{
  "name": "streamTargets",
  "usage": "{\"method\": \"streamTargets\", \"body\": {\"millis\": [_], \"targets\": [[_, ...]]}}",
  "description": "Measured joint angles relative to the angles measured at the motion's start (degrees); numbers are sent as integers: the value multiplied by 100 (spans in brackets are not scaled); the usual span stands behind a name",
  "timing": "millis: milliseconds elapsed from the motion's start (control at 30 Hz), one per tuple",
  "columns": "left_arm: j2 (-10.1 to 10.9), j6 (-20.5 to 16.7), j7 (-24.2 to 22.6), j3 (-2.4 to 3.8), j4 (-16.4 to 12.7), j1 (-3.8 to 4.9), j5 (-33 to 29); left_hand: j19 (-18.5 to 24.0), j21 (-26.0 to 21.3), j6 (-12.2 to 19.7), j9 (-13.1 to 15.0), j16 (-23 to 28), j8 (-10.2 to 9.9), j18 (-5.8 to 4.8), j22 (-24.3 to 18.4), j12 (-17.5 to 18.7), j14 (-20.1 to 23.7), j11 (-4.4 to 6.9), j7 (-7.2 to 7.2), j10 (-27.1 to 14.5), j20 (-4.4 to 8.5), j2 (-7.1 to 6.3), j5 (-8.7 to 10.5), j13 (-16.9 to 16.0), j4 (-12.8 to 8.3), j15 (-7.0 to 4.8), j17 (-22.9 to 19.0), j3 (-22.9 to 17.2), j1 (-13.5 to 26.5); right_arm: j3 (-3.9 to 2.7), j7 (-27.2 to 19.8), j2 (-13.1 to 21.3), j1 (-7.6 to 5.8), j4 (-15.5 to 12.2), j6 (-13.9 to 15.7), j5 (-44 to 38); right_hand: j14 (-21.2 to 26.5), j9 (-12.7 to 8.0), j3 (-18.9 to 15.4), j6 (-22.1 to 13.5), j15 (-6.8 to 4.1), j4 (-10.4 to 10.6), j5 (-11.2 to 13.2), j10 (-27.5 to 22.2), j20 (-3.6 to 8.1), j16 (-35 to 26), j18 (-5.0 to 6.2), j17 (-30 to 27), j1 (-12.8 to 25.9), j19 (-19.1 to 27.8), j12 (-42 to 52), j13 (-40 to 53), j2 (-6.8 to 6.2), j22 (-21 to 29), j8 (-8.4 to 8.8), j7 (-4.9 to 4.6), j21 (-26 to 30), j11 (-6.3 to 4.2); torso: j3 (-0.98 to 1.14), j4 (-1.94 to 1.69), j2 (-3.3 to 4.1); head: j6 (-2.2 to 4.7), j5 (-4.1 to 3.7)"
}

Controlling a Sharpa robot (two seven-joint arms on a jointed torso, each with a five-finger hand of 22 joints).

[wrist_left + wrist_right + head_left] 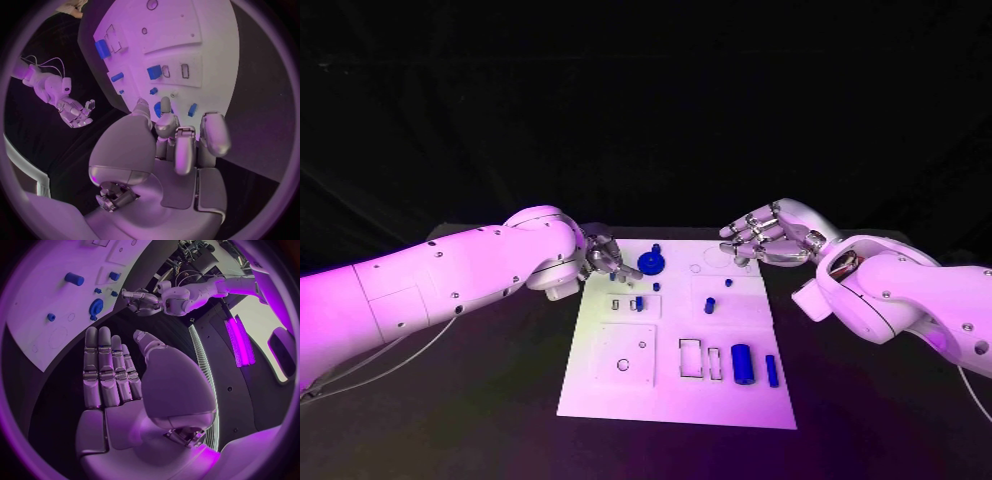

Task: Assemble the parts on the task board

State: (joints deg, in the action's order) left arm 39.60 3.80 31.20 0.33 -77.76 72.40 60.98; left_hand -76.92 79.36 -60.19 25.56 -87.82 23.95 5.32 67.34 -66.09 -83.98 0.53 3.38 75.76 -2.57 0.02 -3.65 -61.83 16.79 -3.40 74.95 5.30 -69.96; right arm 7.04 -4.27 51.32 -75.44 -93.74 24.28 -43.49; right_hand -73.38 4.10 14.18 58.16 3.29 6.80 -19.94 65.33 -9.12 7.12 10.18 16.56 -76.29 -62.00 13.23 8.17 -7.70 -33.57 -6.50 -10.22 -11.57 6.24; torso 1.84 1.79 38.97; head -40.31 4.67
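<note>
I see the white task board [678, 400] lying flat on the black surface. Small blue parts sit on it: a round gear-like piece [655, 265] near the far edge, and two cylinders lying on their sides toward the near right.

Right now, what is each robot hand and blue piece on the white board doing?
left hand: over the board's far left edge, fingers curled, holding nothing I can see.
right hand: open, empty.
task board: flat on the table.
blue gear: on the board.
blue cylinder: lying on its side.
</note>
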Motion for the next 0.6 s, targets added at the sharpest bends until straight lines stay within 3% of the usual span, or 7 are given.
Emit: {"method": "streamTargets", "body": {"millis": [333, 600], "targets": [[-317, 274, 290, -74, 260, 3, 231, -20, 31, 75, 174, 0, 42, 1, 95, -47, 0, 0, 8, 0, 20, 85, 0, -98, 5, 1, -1, 177, 187, 0, -77, -9, -1, 0, 39, 82, -21, -5, -11, 0, 21, -11, -211, 22, -40, -193, 0, -123, 68, -1, -58, -158, -8, 210, 55, 0, 141, 22, -4, 2, 5, -48, 9], [-491, 456, 378, -116, 369, 5, 300, -19, 55, 83, 289, 0, 90, 1, 127, -47, 1, 0, 0, 0, 21, 192, 0, -116, -8, 1, -1, 304, 381, 0, -96, -22, -1, 20, 112, 139, 22, -5, -34, -54, 64, -33, -458, -13, -81, -314, 0, -229, 120, -1, -109, -274, -16, 383, 89, -54, 245, 74, -6, 4, 6, -85, 2]]}}
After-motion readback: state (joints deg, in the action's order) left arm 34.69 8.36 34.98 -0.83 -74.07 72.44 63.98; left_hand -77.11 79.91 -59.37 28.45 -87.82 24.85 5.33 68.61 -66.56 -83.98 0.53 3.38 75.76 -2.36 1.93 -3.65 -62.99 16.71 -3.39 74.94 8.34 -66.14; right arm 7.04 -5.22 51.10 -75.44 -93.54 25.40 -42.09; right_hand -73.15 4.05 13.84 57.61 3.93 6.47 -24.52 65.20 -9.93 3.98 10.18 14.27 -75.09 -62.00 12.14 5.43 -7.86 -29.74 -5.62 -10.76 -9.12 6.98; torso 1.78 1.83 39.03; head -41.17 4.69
